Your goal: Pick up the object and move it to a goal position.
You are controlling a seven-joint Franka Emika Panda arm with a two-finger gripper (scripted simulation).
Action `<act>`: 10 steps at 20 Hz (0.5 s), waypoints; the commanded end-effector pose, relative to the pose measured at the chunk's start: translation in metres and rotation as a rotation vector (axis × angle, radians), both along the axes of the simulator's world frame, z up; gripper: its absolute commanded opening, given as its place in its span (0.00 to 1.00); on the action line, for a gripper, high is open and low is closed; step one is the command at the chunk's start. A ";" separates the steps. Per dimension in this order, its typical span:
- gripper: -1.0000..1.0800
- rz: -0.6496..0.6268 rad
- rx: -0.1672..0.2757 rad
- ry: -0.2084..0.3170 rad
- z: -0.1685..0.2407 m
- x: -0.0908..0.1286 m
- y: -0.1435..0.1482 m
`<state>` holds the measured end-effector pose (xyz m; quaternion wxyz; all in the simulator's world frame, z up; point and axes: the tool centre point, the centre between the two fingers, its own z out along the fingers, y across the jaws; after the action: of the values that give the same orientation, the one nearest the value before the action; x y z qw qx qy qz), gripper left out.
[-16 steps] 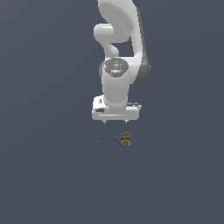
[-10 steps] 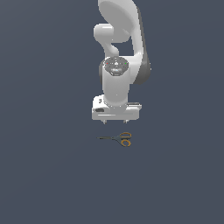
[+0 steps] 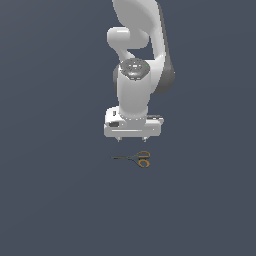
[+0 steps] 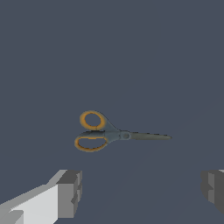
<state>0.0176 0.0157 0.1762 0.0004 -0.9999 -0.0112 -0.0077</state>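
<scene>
Pincer (image 4: 140, 192) spread wide above flat scissors (image 4: 114, 133); orange rings clear in both views.

Glossy white rounded arm (image 3: 135, 75) (dark grey joints), blocky white hand (image 3: 132, 140), grey fingertips (image 4: 70, 192).

My arm (image 3: 134, 95) wears a smooth white shell with a soft plastic sheen, and my claw (image 4: 140, 192) ends in matt grey pads (image 4: 70, 192). The scissors (image 4: 114, 132) have glossy orange plastic-looking rings and dull dark blades, lying on a flat, matt slate-blue tabletop (image 3: 50, 190).
</scene>
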 end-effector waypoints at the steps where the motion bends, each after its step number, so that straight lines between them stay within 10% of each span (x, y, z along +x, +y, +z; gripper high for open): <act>1: 0.96 0.007 0.000 0.001 -0.001 0.000 0.000; 10: 0.96 0.112 -0.008 0.004 -0.011 0.000 -0.002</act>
<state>0.0175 0.0145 0.1672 -0.0023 -0.9985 -0.0552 -0.0062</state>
